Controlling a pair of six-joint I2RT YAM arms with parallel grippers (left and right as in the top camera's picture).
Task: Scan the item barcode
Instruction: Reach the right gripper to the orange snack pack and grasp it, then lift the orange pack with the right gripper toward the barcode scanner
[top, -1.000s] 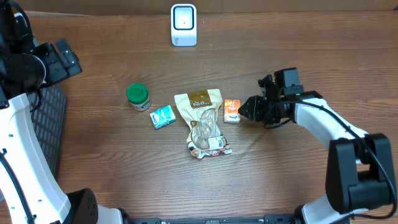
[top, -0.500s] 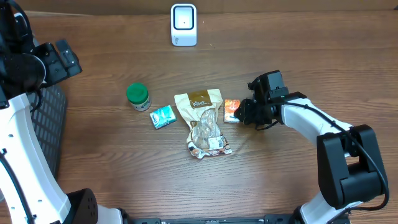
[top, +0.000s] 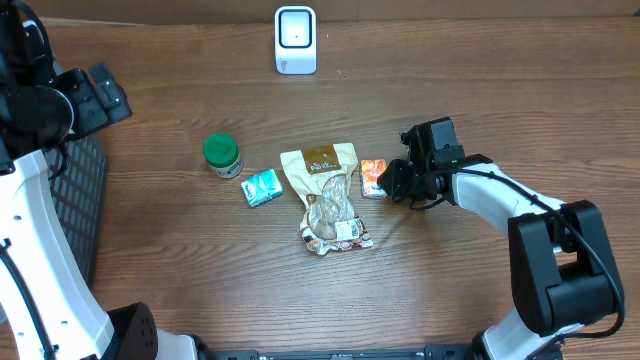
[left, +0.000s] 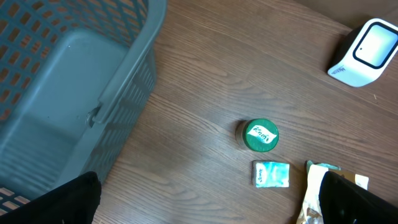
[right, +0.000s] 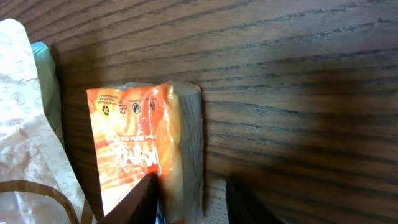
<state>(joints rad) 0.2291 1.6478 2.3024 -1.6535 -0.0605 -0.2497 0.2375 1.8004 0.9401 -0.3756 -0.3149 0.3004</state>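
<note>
Now the right claw (top: 388, 180) has advanced leftward over the wooden tabletop (top: 480, 90) to the small orange foil snack packet (top: 373, 178), which lies flat just right of the tan paper-and-clear-plastic pouch (top: 320, 165). Its jaws have narrowed about the packet's right edge, but it cannot be told whether they already pinch it. The left claw (left: 205, 208) hangs wide open and empty near the grey plastic basket (left: 62, 93). The grasp therefore appears nearly made, and the packet must then be lifted and presented to the white box-shaped barcode scanner (top: 295, 40), which stands well apart at the far edge.
</note>
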